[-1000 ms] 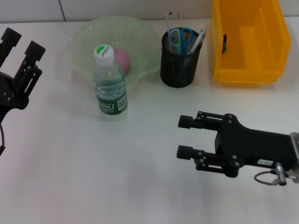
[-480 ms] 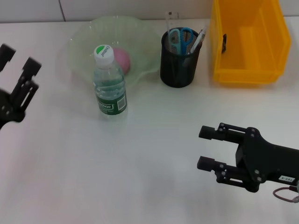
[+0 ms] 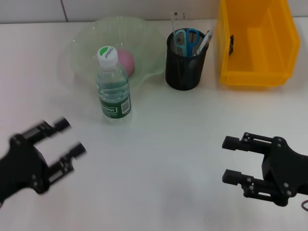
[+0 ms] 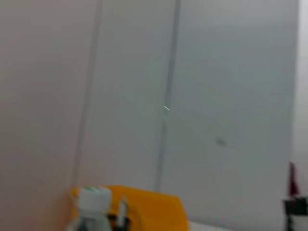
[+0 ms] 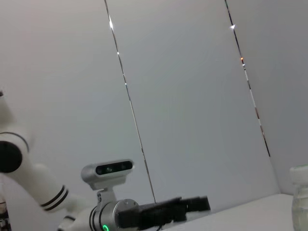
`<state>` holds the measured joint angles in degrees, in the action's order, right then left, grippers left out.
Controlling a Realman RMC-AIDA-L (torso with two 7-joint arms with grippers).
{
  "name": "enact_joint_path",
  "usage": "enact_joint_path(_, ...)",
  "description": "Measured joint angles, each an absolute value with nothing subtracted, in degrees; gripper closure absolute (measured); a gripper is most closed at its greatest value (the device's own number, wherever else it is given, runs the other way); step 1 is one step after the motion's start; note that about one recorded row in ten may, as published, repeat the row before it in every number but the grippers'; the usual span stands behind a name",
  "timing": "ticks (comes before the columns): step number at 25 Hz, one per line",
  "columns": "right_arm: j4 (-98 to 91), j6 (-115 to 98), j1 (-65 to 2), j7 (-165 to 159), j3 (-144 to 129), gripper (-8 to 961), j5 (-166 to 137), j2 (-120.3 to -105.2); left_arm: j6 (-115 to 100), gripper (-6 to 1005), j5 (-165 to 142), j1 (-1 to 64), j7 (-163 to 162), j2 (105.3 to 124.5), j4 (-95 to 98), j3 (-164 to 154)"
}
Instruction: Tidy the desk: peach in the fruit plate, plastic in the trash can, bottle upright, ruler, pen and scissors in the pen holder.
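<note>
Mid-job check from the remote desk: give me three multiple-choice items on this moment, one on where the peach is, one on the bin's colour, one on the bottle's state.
1. Where is the peach?
A. in the fruit plate
B. in the pen holder
C. on the bare desk

2. What colour is the trash can?
A. green
B. yellow
C. black

3. How does the bottle stand?
A. on its side
B. upside down
C. upright, capped

Answers: 1 A, the pink peach sits inside the fruit plate. 2 B, the trash can is yellow. 3 C, the bottle stands with its cap on top.
</note>
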<state>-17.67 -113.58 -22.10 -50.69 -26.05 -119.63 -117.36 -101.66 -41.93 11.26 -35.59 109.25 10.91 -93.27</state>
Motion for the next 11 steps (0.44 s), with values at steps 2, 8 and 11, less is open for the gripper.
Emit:
enact_joint_path(2,-17.7,-113.6,-22.1,-50.7,-26.1,310,-119.6,-117.32,-101.2,409,-46.1,12.7,-37.7,108.6,10.9,-93.2)
enact_joint_path(8,-17.7,-113.5,-22.1,-50.8,-26.1,310,-119.7,-117.24,-98.5,409,-55.3,16.7,-43.4,108.36,10.9,-93.2)
enact_joint_path(11,-17.7,-113.3,-22.1,-50.8,-26.1,310,-119.7,-117.18,-97.6,409,-56.9,17.7,-44.8,108.57,11.3,-93.3)
